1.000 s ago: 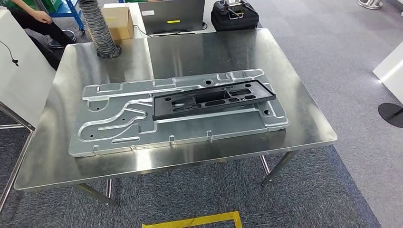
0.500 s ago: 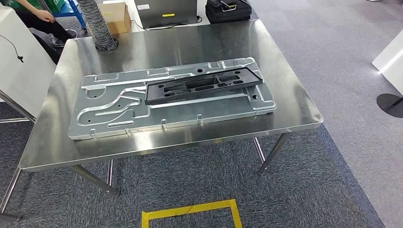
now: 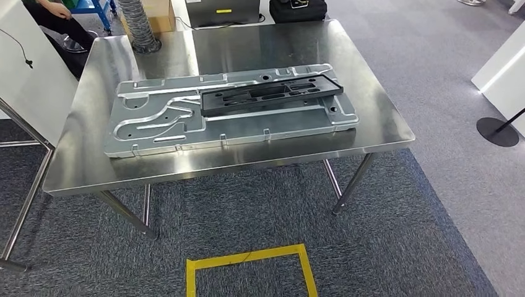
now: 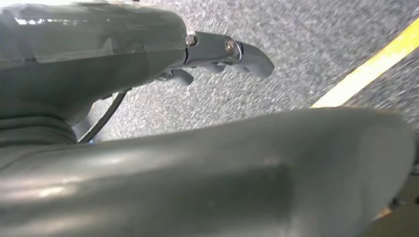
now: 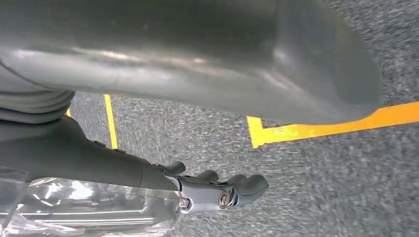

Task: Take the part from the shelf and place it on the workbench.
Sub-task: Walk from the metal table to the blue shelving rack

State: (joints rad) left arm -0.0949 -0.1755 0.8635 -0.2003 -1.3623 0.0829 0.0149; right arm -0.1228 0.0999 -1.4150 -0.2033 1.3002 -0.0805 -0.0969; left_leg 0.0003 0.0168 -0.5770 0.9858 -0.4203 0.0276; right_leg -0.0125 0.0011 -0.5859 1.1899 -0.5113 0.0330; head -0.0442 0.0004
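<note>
Resting on the workbench (image 3: pixel 93 167): black part (image 3: pixel 269 99) atop the stamped metal panel (image 3: pixel 161 127).
We see the part lying flat on the panel's right half, away from the hose (image 3: pixel 139 25) at the workbench's back edge. Our left hand (image 4: pixel 222 54) and right hand (image 5: pixel 217 190) hang over grey carpet near yellow floor tape (image 5: pixel 316 129), fingers loosely apart, holding nothing.

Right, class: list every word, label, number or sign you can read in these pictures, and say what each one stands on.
No text is legible.
Yellow label on the grey case behind the table: too small to read.
Cardboard box: no readable print.
Yellow floor tape: a plain outline, no lettering.
Black part and metal panel: no markings seen.
</note>
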